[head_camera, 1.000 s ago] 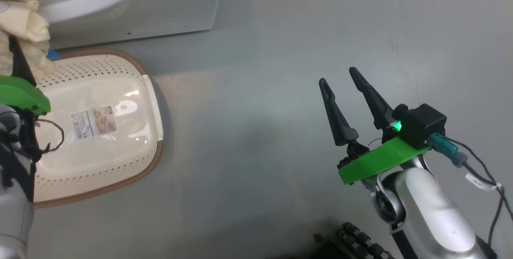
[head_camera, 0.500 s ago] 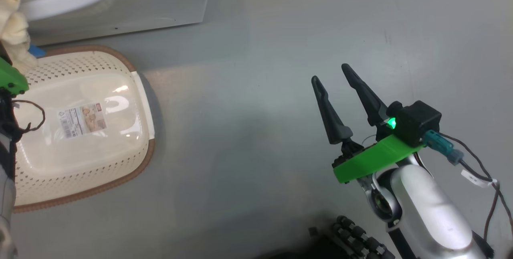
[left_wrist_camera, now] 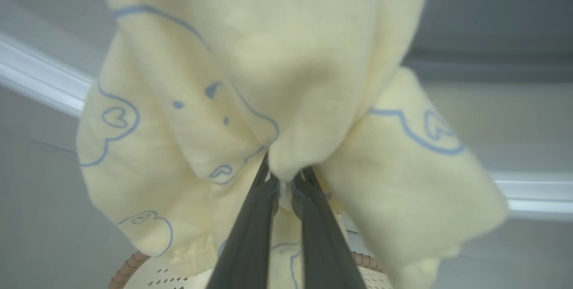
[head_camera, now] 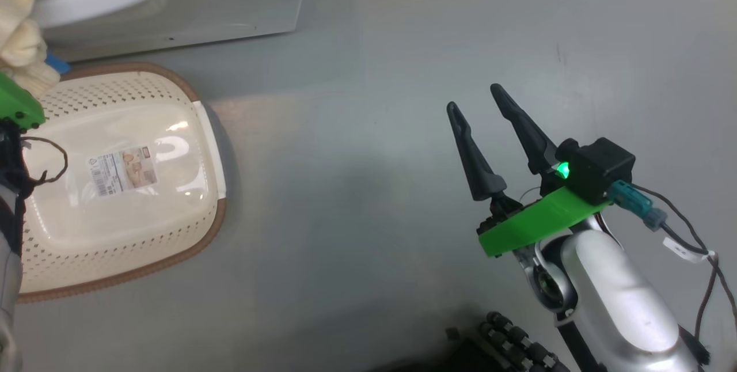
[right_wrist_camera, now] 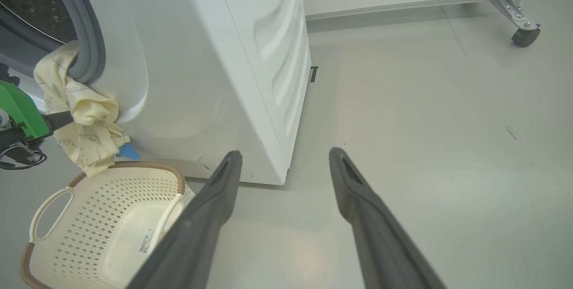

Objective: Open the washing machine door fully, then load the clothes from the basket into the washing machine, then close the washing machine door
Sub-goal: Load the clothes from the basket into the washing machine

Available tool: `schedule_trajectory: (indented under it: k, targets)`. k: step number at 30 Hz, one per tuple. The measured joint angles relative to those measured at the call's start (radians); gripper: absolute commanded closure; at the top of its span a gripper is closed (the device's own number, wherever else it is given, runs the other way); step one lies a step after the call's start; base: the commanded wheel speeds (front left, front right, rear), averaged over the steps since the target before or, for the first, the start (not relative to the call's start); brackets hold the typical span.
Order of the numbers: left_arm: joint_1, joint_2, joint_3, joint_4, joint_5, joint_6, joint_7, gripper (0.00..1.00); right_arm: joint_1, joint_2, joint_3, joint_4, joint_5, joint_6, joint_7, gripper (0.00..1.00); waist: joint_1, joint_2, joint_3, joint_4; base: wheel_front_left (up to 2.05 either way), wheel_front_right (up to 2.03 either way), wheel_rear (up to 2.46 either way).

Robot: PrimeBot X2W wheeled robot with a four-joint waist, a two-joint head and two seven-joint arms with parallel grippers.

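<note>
The clothes (left_wrist_camera: pixel 268 78), cream fabric with blue bear outlines, hang from the washing machine's (right_wrist_camera: pixel 224 56) grey-sealed drum opening (right_wrist_camera: pixel 91 34) down over the basket's far end. My left gripper (left_wrist_camera: pixel 284 177) is shut on a fold of this fabric. From the right wrist it shows at the left, its finger (right_wrist_camera: pixel 58 119) in the clothes (right_wrist_camera: pixel 85 114). The cream perforated basket (head_camera: pixel 115 95) stands on the floor before the machine, its bottom bare except for a label. My right gripper (head_camera: pixel 472 98) hovers open over bare floor, well right of the basket (right_wrist_camera: pixel 112 190). The washing machine door is out of view.
Grey floor stretches right of the machine. A metal frame leg on a black caster (right_wrist_camera: pixel 521 36) stands at the far right by the wall. My own dark base (head_camera: pixel 518 343) sits low in the head view.
The left arm's green mount has slid toward the left edge of the head view, with the fabric beside it. The view itself shifted a little. The right gripper stays open.
</note>
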Motion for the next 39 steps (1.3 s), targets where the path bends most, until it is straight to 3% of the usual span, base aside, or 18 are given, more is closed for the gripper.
schedule_trajectory:
  k: [7,18,24,29,33,39]
  targets:
    - [0.068,0.016,-0.028,-0.064,-0.01,0.0,-0.007,1.0,0.0,0.0,0.0,0.015,0.007,0.0,0.0,0.0,-0.0001,0.0,-0.038,0.012,0.0,0.0,0.0]
    - [0.259,0.03,0.084,-0.478,0.076,0.053,-0.007,1.0,0.004,0.0,0.0,0.027,0.008,0.0,0.0,0.0,-0.0001,0.0001,-0.1,0.036,0.0,0.0,0.0]
    - [0.269,0.061,0.116,-0.646,0.102,0.053,-0.011,1.0,0.004,0.0,0.008,0.025,0.02,0.0,0.0,0.0,-0.0001,0.0,-0.09,0.034,0.0,0.0,0.0]
    - [0.204,0.12,0.11,-0.701,0.102,0.042,0.047,1.0,0.004,0.0,0.017,0.017,0.036,0.0,0.0,0.0,-0.0001,0.0,-0.058,0.023,0.0,0.0,0.0]
    - [0.08,0.189,0.085,-0.731,0.124,0.025,0.127,1.0,0.0,0.0,0.026,0.005,0.047,0.0,0.0,0.0,-0.0001,0.0,-0.021,0.009,0.0,0.0,0.0]
    - [-0.117,0.242,0.031,-0.707,0.125,0.008,0.221,1.0,-0.021,0.0,0.039,-0.006,0.072,0.0,0.0,0.0,0.0,0.0,0.037,-0.02,0.0,0.0,0.0]
